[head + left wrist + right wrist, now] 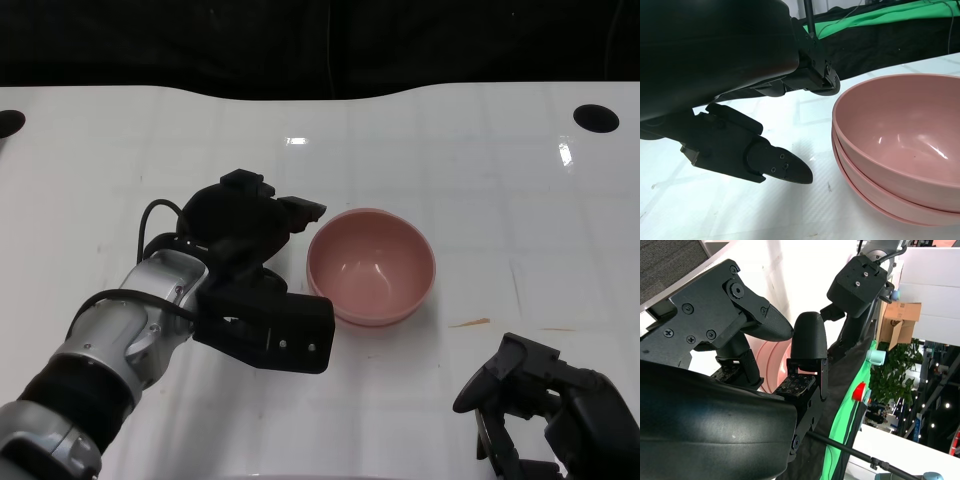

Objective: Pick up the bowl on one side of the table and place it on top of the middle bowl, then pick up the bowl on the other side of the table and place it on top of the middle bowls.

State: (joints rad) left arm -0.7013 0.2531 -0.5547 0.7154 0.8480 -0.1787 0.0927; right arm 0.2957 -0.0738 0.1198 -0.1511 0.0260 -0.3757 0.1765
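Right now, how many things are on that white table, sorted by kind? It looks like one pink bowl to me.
Pink bowls: 3, nested in one stack; the left wrist view shows three rims, while the head view looks like a single bowl.
Black robot hands (above the table, not counted): 2, the left hand beside the stack and the right hand nearer the robot; neither holds anything.
Total: 3

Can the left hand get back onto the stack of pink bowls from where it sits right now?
Probably yes. The left hand sits open just beside the stack of pink bowls, apart from the rim, with only bare white table between them. The right hand is near the table's front edge, away from that path.
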